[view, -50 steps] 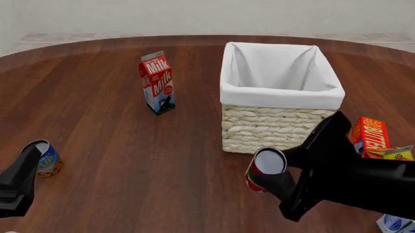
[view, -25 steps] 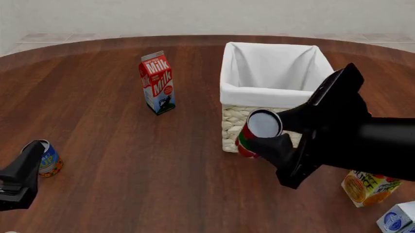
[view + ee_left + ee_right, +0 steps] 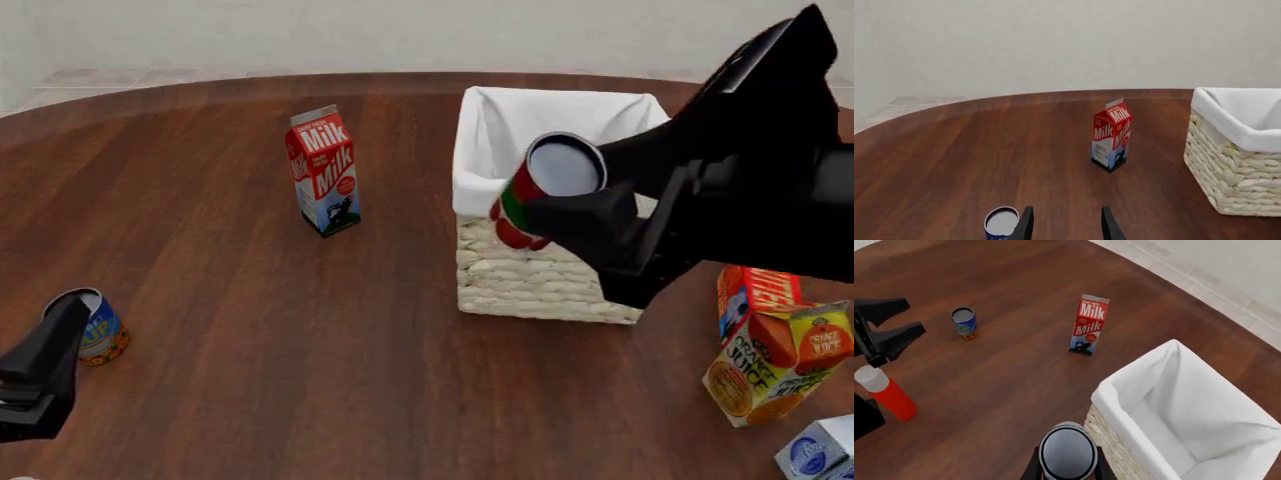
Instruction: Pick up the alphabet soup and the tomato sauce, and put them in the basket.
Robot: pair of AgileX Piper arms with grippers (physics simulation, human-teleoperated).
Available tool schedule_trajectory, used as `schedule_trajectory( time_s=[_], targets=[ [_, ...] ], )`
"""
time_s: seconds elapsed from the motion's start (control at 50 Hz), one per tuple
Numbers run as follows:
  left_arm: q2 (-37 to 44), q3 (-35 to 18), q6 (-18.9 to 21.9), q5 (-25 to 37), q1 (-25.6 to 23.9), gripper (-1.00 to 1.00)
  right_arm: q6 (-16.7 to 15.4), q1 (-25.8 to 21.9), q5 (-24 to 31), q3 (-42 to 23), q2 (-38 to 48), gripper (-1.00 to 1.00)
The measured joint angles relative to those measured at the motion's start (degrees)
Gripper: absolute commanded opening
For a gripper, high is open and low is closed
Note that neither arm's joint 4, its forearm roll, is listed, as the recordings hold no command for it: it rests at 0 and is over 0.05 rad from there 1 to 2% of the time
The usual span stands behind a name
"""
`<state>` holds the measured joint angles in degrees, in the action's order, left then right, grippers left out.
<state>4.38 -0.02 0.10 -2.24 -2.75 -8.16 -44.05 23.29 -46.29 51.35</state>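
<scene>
Overhead, dark wood table (image 3: 294, 350) meets pale wall (image 3: 1054, 45).

I count two cans, the alphabet soup (image 3: 96, 327) and the tomato sauce (image 3: 541, 197), one basket (image 3: 497, 268), one milk carton (image 3: 323, 170), one red bottle (image 3: 886, 391), one butter box (image 3: 755, 296), one juice carton (image 3: 779, 362), my two grippers
</scene>
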Motion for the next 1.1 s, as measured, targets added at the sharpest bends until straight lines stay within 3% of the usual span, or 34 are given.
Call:
schedule_trajectory(
  time_s=[0.62, 1.1],
  targets=[
    [-1.7, 0.0, 0.0, 1.9, 0.1, 1.0, -2.8, 10.1, -0.1, -8.2, 4.8, -1.0],
    [6.8, 0.0, -0.2, -6.6, 0.4, 1.0, -2.8, 16.4, -2.1, -11.8, 12.0, -1.0]
  ],
)
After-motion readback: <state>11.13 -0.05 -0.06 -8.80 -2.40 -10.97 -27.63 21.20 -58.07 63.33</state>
